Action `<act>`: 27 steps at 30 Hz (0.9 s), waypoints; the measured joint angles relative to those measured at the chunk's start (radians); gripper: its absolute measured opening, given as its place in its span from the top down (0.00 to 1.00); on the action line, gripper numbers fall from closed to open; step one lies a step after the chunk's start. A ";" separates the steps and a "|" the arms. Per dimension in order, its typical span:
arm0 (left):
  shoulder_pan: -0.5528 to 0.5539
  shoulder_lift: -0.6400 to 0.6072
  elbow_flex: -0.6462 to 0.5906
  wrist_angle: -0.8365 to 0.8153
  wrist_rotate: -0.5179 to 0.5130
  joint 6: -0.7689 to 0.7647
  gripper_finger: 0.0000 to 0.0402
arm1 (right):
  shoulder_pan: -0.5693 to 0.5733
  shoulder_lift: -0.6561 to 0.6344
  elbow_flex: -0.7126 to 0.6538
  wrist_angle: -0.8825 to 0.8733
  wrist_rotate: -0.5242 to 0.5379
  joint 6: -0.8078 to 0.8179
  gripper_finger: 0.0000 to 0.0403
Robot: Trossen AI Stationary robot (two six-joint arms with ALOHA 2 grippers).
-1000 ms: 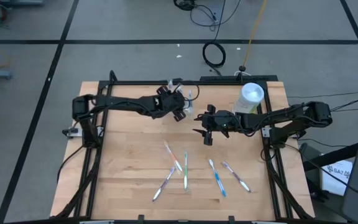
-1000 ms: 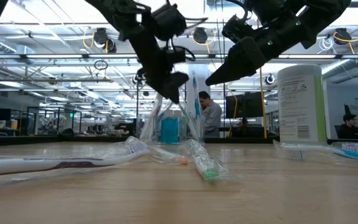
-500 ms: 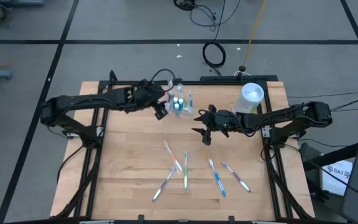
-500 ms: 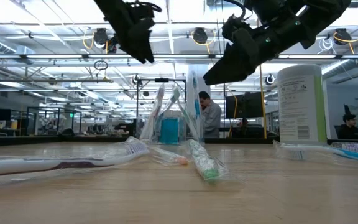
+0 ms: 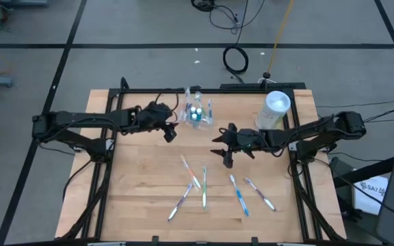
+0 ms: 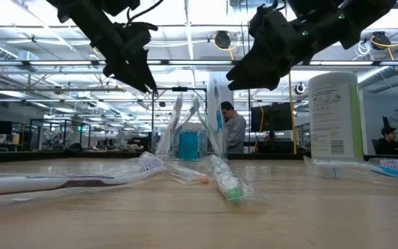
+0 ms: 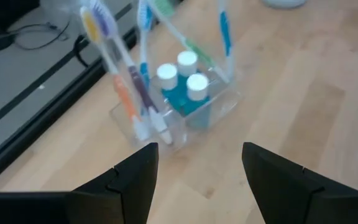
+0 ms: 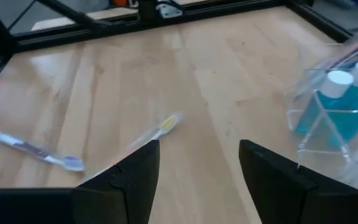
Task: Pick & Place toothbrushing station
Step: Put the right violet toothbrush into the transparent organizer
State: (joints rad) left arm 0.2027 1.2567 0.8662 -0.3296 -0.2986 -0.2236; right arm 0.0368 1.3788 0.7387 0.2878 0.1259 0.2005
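Table (image 5: 135, 178) is plain wood, and the clear holder (image 5: 197, 115) near its back edge is the landmark, already stocked with upright toothbrushes and small bottles. Right gripper (image 5: 226, 159), fingers spread and empty, hangs in front of the holder, over the loose toothbrushes (image 5: 204, 186) scattered farther toward the front. Left gripper (image 5: 171, 134) sits just left of the holder, also open and empty. Those brushes look feather-light, stiff and wrapped in slick plastic, so I'd pinch mid-handle, since they'll probably skid.
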 joint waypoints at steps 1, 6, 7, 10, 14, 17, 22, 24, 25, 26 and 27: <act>0.000 -0.002 0.000 0.010 0.012 0.001 0.40 | 0.008 0.000 0.000 -0.002 0.000 0.000 0.47; -0.003 -0.005 0.000 0.043 0.057 0.062 0.40 | 0.053 0.000 0.000 -0.006 0.000 -0.011 0.47; -0.003 -0.005 0.000 0.043 0.064 0.074 0.40 | 0.063 0.000 0.000 -0.007 0.000 -0.020 0.47; -0.003 -0.005 0.000 0.043 0.072 0.072 0.40 | 0.088 0.000 0.000 -0.008 0.000 -0.048 0.47; -0.003 -0.005 0.000 0.039 0.072 0.063 0.40 | 0.096 0.000 0.000 -0.008 0.000 -0.058 0.47; -0.003 -0.004 0.000 0.006 0.072 0.064 0.40 | 0.083 0.000 0.000 -0.008 0.002 -0.051 0.47; -0.011 0.003 0.001 -0.062 0.071 0.054 0.40 | 0.096 0.000 0.001 -0.065 -0.028 0.041 0.47; -0.013 0.002 0.001 -0.060 0.069 0.057 0.40 | 0.122 0.000 0.011 -0.089 -0.121 0.106 0.47; -0.013 0.002 0.001 -0.059 0.066 0.056 0.40 | 0.140 0.000 0.028 -0.108 -0.169 0.145 0.47; -0.013 0.002 0.001 -0.056 0.065 0.056 0.40 | 0.159 0.000 0.052 -0.138 -0.206 0.187 0.47; -0.013 0.002 0.001 -0.054 0.063 0.056 0.40 | 0.182 -0.001 0.078 -0.184 -0.216 0.230 0.47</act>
State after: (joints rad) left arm 0.1901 1.2591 0.8669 -0.3836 -0.2351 -0.1677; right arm 0.2190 1.3779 0.8168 0.1035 -0.0905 0.4308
